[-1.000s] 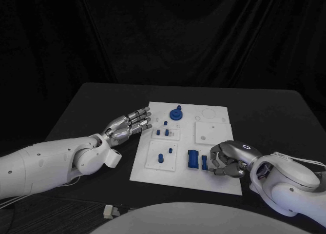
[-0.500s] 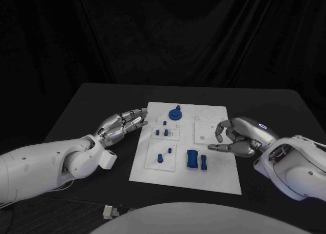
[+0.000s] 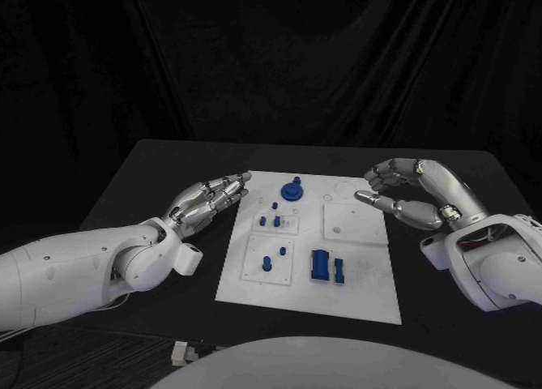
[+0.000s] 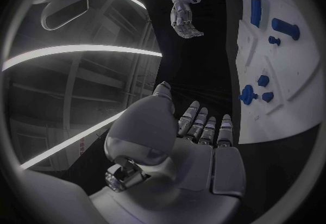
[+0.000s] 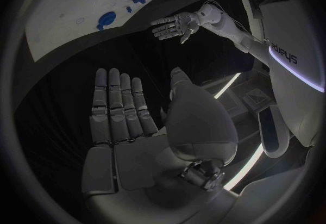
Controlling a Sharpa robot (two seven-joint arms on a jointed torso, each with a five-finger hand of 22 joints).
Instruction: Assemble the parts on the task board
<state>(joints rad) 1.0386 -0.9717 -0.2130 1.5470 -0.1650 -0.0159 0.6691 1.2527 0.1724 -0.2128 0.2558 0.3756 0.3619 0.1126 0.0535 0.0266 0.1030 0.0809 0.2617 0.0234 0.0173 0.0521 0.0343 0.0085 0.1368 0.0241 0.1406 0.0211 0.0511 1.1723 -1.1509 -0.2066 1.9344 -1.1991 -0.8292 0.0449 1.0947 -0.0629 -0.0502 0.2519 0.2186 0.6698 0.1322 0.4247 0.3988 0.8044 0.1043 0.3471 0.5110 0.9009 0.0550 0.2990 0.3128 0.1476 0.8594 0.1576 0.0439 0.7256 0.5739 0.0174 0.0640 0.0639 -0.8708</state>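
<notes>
Parts are small blue pieces on the task board point(image 3: 358, 296), the white plate mid-desk point(image 3: 458, 174). The round knobbed part point(image 3: 293, 191) sits near the board's far edge; small pegs point(image 3: 270, 220) stand just nearer than it; two pegs and two rectangular blocks point(image 3: 326, 266) lie toward the board's near edge. They look like rigid plastic: light, stiff, probably slick, so easy to knock over or flick away. Best hold, I'd judge, is a fingertip pinch across the blocks' long flat sides, or around the knob's stem from above. Left hand point(image 3: 209, 203) hovers just beside the board's left edge, fingers extended and apart, holding nothing. Right hand point(image 3: 411, 190) is raised off the board's right edge, fingers loosely curled but apart, also empty.
</notes>
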